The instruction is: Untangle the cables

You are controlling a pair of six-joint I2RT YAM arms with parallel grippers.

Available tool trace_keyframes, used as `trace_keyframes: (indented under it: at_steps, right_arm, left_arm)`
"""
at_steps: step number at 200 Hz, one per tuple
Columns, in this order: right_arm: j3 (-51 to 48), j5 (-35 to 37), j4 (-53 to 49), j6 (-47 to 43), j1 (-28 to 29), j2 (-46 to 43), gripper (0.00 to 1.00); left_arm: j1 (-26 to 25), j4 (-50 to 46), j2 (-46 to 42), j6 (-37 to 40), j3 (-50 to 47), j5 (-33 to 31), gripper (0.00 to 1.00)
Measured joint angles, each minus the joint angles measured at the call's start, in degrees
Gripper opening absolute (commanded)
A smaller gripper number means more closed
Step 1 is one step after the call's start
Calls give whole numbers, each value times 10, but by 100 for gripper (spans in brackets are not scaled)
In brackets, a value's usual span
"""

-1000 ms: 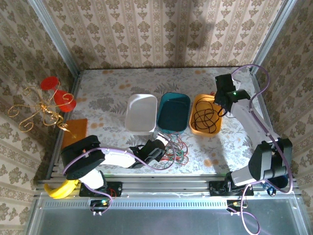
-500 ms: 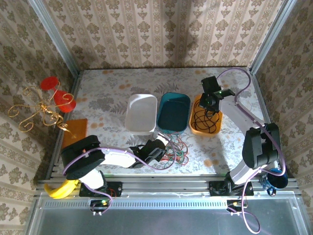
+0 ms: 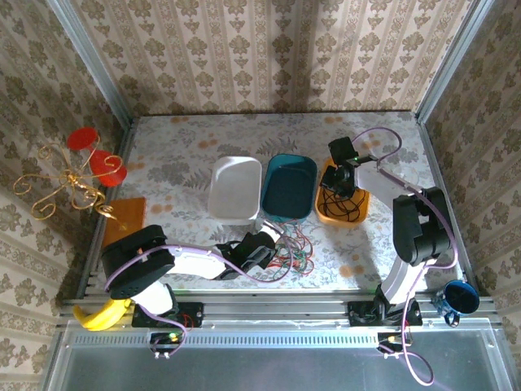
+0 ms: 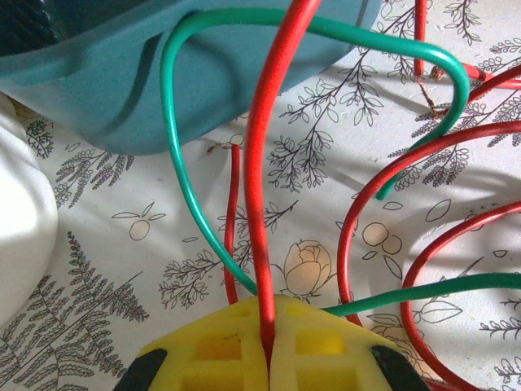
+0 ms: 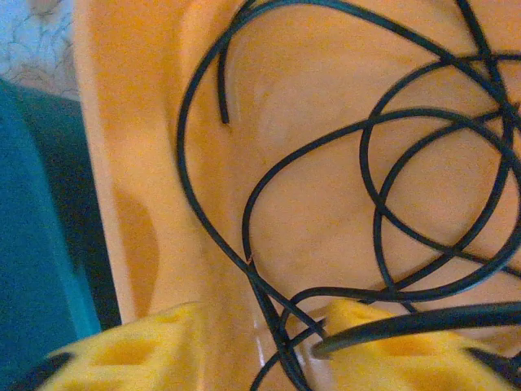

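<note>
1. The red cable [image 4: 256,204] runs up from my left tool [image 4: 267,358], whose fingers are clamped together on it. A green cable [image 4: 183,189] loops beside it.
2. That tangle lies on the table [image 4: 98,269], just near of the teal bin [image 4: 106,81].
3. The black cables [image 5: 440,316] lie coiled in the orange bin [image 5: 138,204], right of the teal one.
4. My right tool [image 5: 269,334] hangs over them, fingers apart, with strands between.

- In the middle of the worktop [image 3: 179,155], side by side, stand the left tub [image 3: 236,187], middle tub [image 3: 289,189] and right tub [image 3: 320,208].
- In the right tub lies a cable coil [image 3: 342,199], under the right end effector [image 3: 342,175].
- Before the middle tub, loose cables [image 3: 293,248] lie on the worktop, at the left end effector [image 3: 266,243].
</note>
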Motion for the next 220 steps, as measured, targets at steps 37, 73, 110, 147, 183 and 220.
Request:
trace_keyframes:
  at_steps: [37, 73, 110, 147, 183, 220]
  right_arm:
    - [-17, 36, -19, -16, 0, -87, 70]
    - [-40, 64, -37, -22, 0, -181, 69]
    - [-100, 40, -46, -57, 17, -266, 65]
    - [-148, -79, -26, -119, 107, -293, 64]
    - [-174, -163, -7, -146, 191, -272, 64]
    - [-174, -219, 12, -166, 230, -224, 64]
  left_arm:
    - [0, 0, 0, 0, 0, -1, 0]
    - [2, 1, -17, 0, 0, -3, 0]
    - [5, 8, -34, 0, -2, -5, 0]
    - [10, 17, -61, 0, -12, 0, 0]
    - [17, 25, -100, 0, -27, 21, 0]
    - [29, 25, -148, -1, -33, 37, 0]
